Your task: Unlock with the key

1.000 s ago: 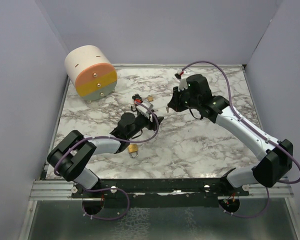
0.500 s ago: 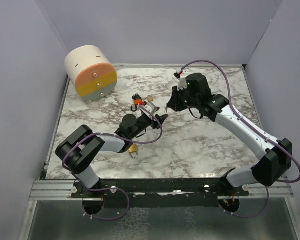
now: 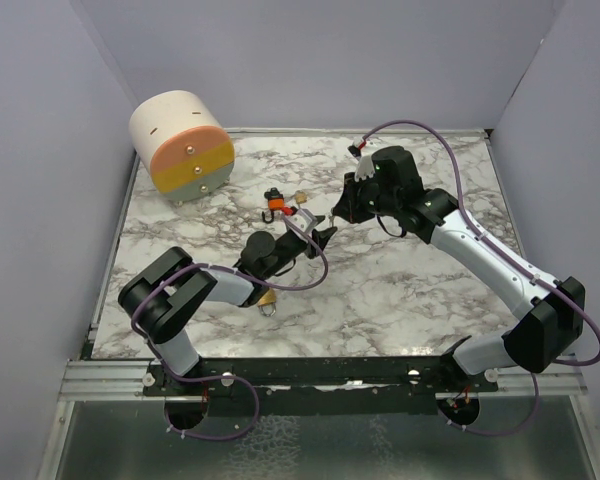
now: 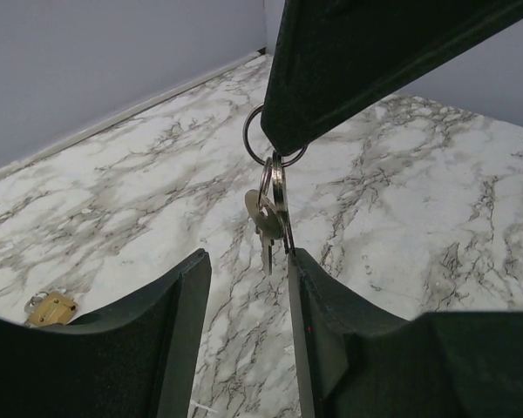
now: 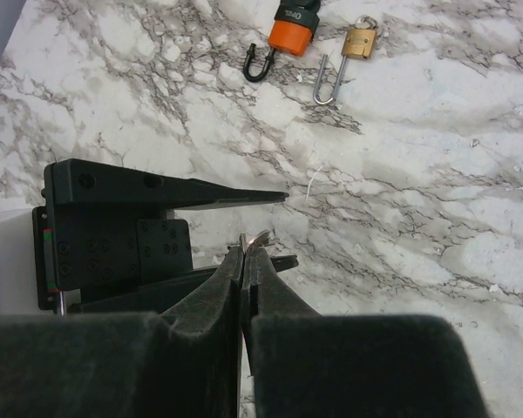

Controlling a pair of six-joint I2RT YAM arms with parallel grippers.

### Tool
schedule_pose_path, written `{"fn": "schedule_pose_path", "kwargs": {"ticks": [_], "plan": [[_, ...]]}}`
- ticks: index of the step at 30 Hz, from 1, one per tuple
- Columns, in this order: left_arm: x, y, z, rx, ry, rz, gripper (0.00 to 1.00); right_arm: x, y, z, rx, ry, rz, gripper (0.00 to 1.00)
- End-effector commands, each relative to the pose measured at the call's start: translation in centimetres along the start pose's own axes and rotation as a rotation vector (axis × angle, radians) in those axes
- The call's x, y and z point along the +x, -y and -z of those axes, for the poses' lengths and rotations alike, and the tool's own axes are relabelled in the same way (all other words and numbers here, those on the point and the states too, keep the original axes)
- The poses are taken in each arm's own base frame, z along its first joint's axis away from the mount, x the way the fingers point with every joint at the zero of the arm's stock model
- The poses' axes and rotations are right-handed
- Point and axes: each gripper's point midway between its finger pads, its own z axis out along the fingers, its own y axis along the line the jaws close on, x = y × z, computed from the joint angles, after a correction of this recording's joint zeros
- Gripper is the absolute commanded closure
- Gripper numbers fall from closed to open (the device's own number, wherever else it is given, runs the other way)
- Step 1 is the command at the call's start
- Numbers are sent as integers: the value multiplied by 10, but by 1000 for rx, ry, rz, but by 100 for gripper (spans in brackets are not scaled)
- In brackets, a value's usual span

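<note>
The right gripper is seen clamped shut, its 2 black fingers pressed flat together with no gap. The keys are pinched at its tip by their ring. From the left wrist, a thin steel ring is shown poking out under that dark fingertip, and flat silvery keys are hung straight down from it, clear of the table.

The left gripper is partly open just below them, with 2 matte black wedge-shaped fingers. The keys' lower ends are framed in the gap, close along the inner edge of the right-hand finger. Whether that finger is touched cannot be told. Nothing is gripped by this one.

3 locks are laid on the white, grey-veined marble top:
- A brass lock is found beside the left arm, near the front.
- An orange lock with a black hooked shackle is set farther back.
- A small lock, brass-bodied with a long thin steel shackle, is placed just beside the orange one, not touching it.

A cream drum is laid on its side at the far left corner, its round face banded orange, yellow and grey-green.
</note>
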Motion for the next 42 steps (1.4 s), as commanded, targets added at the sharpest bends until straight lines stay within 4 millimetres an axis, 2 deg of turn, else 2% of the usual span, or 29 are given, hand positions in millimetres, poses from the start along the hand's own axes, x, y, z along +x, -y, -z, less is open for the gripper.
{"fn": "schedule_pose_path", "kwargs": {"ticks": [1, 13, 19, 22, 35, 42], "plan": [[-19, 4, -10, 12, 76, -25, 59, -10, -9, 8, -24, 16, -5, 99], [-21, 4, -10, 1, 83, -38, 79, -10, -8, 10, -17, 16, -6, 99], [-16, 4, -7, 0, 72, -36, 94, -10, -4, 10, 8, 20, -11, 99], [-14, 5, -5, 0, 64, -32, 94, -12, -3, 10, 14, 27, -16, 99], [-5, 5, 3, -9, 38, -12, 85, -13, -5, 11, -1, 29, -22, 99], [-5, 4, 3, -13, 40, -20, 96, -11, -4, 10, -3, 23, -21, 99]]}}
